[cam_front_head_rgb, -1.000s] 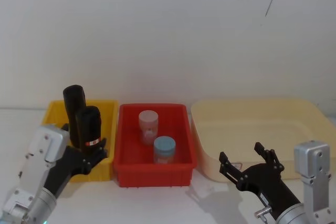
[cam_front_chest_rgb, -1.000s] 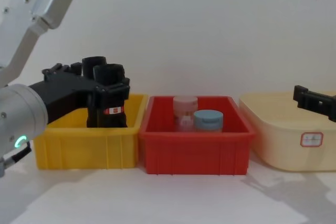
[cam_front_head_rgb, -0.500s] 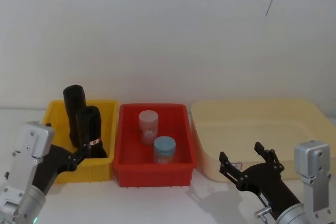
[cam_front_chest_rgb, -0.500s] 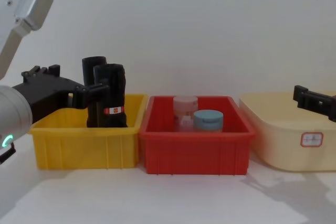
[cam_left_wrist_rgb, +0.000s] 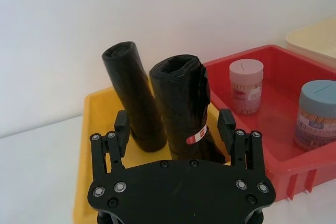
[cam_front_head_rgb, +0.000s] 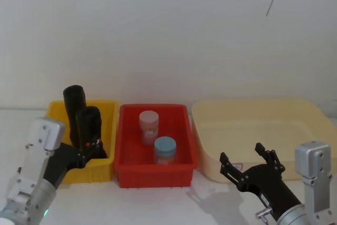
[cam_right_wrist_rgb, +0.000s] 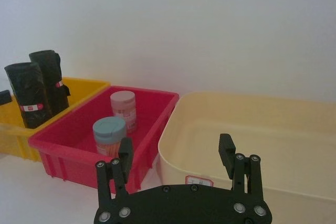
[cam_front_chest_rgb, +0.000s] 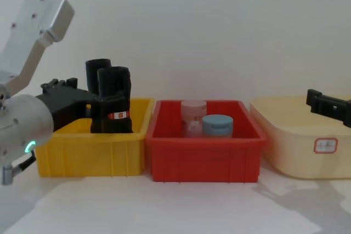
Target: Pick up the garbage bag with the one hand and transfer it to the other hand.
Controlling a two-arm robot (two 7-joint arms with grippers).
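The left arm [cam_front_chest_rgb: 37, 17] is showing a silver-grey boxy housing with rounded corners and a few small dark screws, and it is widening lower down into a thick round silver joint. A green ring light [cam_front_chest_rgb: 24, 148] is glowing on that joint. The left gripper [cam_left_wrist_rgb: 174, 123] is showing matt black throughout: a broad flat palm plate dotted with silver screw heads [cam_left_wrist_rgb: 120, 187], and slim jointed fingers [cam_left_wrist_rgb: 122, 124] ending in blocky pads. The right arm [cam_front_head_rgb: 314, 166] is showing the same silver-grey box with dark screws. The right gripper [cam_right_wrist_rgb: 176, 151] is looking just alike, with a black plate, silver screw heads and black blocky-tipped fingers.
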